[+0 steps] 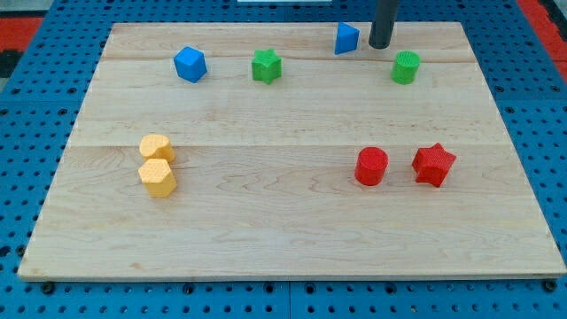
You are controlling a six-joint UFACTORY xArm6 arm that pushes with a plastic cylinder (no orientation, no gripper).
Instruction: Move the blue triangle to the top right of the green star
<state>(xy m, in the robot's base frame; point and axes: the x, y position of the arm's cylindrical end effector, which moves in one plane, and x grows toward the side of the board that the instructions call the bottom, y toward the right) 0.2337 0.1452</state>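
1. Landmark: green star (266, 66), near the top edge of the wooden board (283, 221), left of centre.
2. Blue triangle (346, 38) sits up and to the view's right of the star, well apart from it.
3. My tip (380, 44) is just beside the triangle on its right; contact unclear.
4. No pincer on this rig, just the rod, so no open/closed state to report.
5. Green cylinder (406, 67): far right of the star, same row.
6. Blue cube-like block (190, 64): left of the star.
7. Two yellow blocks (158, 165), touching: below-left of the star.
8. Red cylinder (371, 166) and red star (433, 164): below-right of the green star.
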